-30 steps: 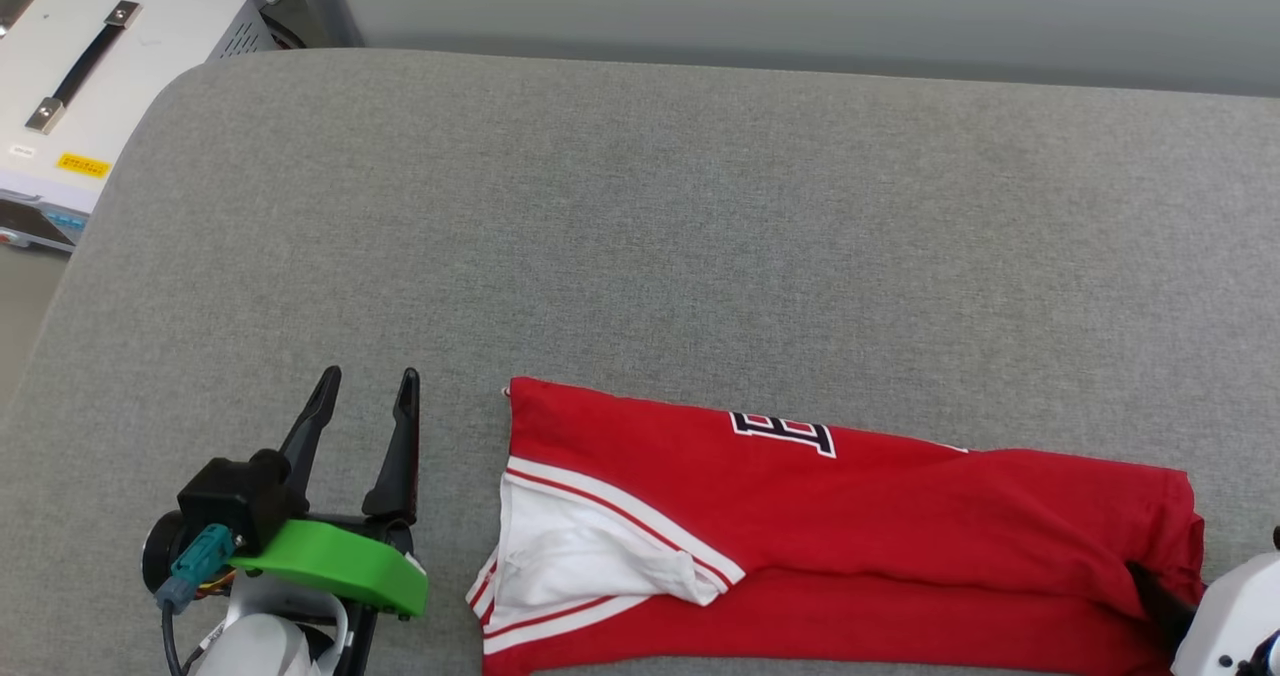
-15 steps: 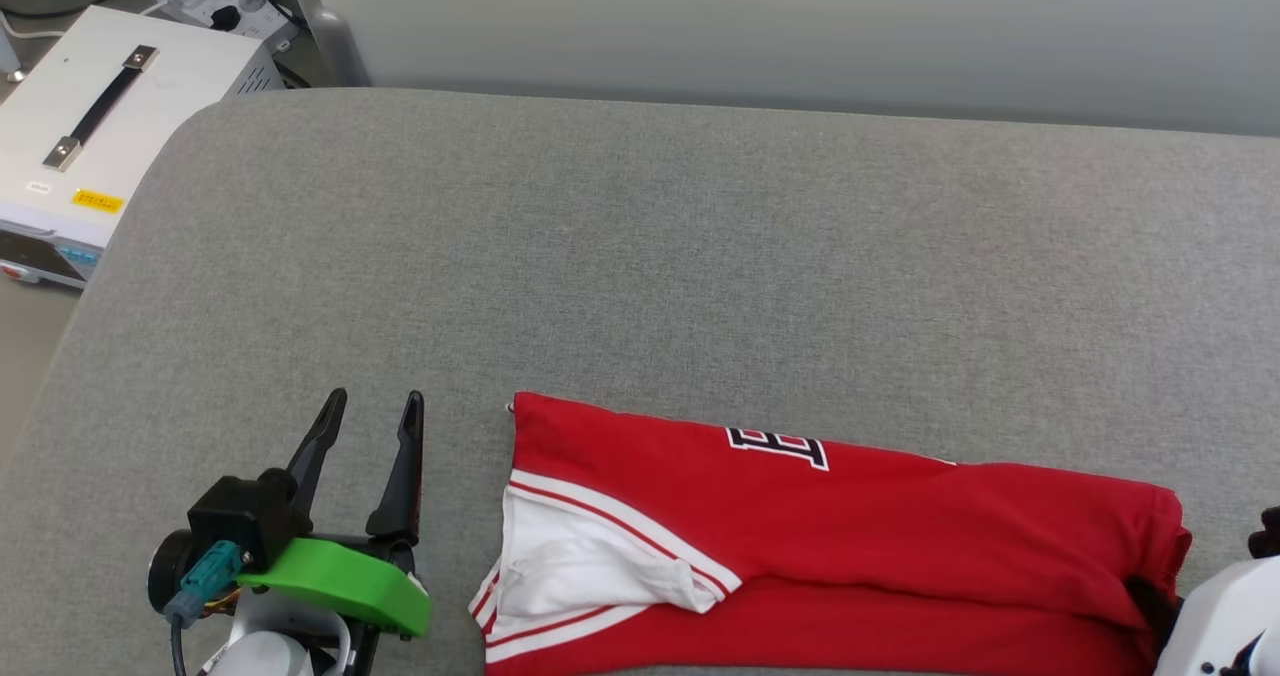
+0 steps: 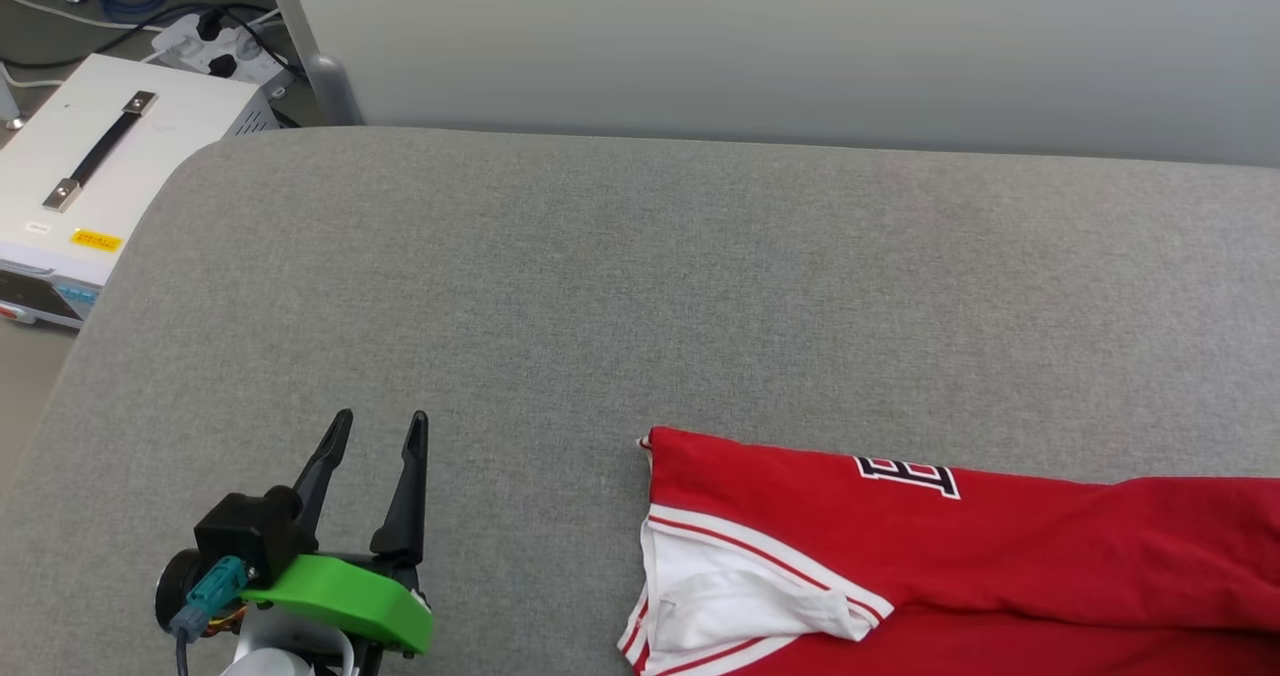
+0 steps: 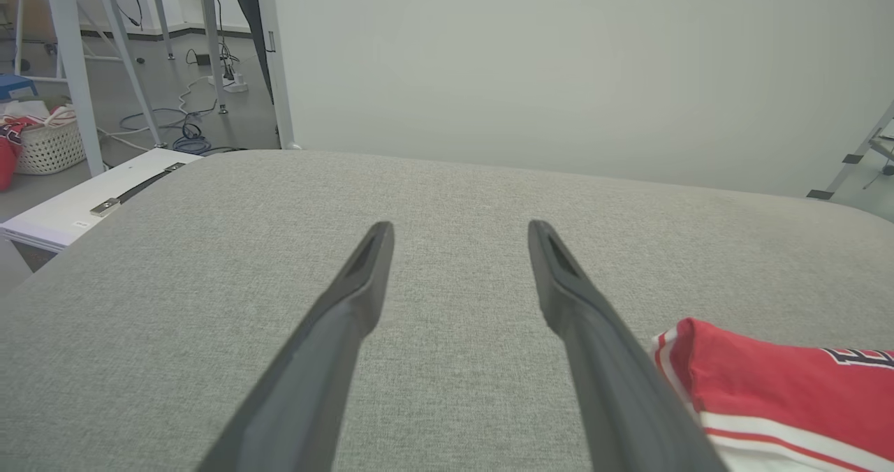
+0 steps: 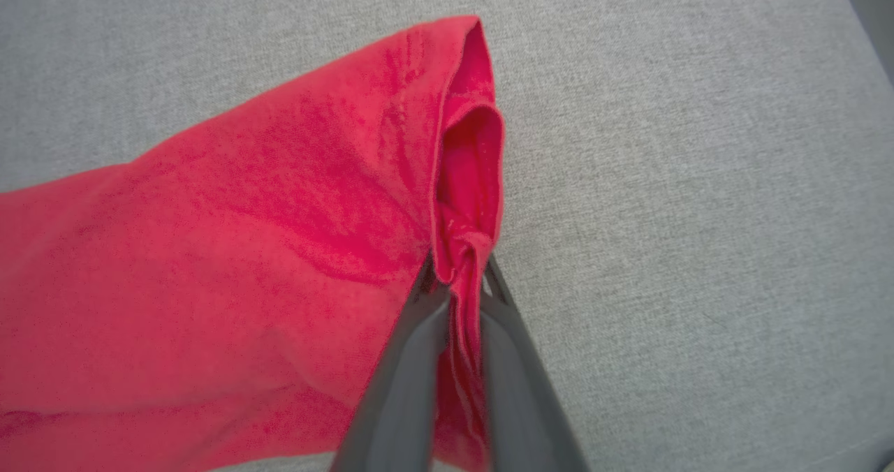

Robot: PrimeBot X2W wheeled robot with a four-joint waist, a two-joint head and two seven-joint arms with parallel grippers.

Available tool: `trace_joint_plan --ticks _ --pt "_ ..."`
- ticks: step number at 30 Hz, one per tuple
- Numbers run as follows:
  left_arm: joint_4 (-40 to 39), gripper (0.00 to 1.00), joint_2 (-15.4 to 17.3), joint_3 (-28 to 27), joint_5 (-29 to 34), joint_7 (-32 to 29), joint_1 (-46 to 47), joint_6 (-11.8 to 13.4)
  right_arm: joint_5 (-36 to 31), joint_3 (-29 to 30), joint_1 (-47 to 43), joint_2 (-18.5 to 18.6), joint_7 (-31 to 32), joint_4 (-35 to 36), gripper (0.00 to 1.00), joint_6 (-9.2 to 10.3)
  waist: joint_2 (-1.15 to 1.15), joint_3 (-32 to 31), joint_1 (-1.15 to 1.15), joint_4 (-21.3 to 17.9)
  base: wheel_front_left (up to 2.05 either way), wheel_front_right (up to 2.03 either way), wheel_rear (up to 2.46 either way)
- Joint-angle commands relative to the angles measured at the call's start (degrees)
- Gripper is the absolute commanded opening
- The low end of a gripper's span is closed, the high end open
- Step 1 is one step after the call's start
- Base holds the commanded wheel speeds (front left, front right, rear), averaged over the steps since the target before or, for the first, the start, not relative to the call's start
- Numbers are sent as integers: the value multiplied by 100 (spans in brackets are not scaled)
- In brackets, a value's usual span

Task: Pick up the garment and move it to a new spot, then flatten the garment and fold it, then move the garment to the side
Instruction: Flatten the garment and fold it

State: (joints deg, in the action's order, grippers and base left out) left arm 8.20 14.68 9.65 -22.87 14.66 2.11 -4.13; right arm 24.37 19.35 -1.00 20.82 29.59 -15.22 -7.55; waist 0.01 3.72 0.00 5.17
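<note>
The garment (image 3: 1000, 546) lies folded lengthwise on the grey padded table (image 3: 600, 286) at the lower right, running off the right edge of the head view. Its white sleeve with red-striped trim (image 3: 730, 596) faces left, and part of the black-and-white lettering (image 3: 905, 476) shows. My left gripper (image 3: 382, 419) stands open at the lower left, well apart from the shirt; in the left wrist view its fingers (image 4: 459, 226) frame bare table, with the garment (image 4: 768, 374) at the lower right. My right gripper (image 5: 459, 266) is shut on a bunched red edge of the garment (image 5: 279, 248).
A white box with a black handle (image 3: 90, 176) stands off the table's far left corner, with a power strip and cables (image 3: 215, 41) behind it. A pale wall panel (image 3: 800, 46) runs along the table's far edge. A basket (image 4: 49, 147) sits on the floor.
The garment has slid to the right, away from my left gripper, pulled by its held end. The head camera has tilted up, so more floor and wall show. The left gripper stays open.
</note>
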Motion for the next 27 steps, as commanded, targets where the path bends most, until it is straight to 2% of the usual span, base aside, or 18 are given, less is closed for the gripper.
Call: trace_joint_plan --ticks 1,11,16,20,24,27 --pt "2 100 -27 -37 67 34 -119 -35 26 11 -53 -49 24 90 0 6 -1 -75 0 -19 0 0 0" --pt "36 100 -126 -84 98 34 -249 -88 345 -450 -473 -460 531 1106 0 6 -1 -283 0 -88 0 0 0" --pt "17 100 -168 -162 98 34 -290 -102 566 -831 -563 -838 838 1734 0 6 -1 -314 0 -126 0 0 0" --pt "-4 100 -203 -263 98 34 -302 -107 717 -1168 -597 -1274 1138 2139 0 6 -1 -301 0 -128 0 0 0" --pt "-19 100 -234 -343 114 34 -268 -126 871 -1442 -550 -1631 1309 2341 0 6 -1 -251 0 -70 0 0 0" --pt "-20 100 -245 -367 128 34 -235 -152 959 -1711 -465 -1749 1336 2385 0 6 -1 -209 0 0 0 0 0"
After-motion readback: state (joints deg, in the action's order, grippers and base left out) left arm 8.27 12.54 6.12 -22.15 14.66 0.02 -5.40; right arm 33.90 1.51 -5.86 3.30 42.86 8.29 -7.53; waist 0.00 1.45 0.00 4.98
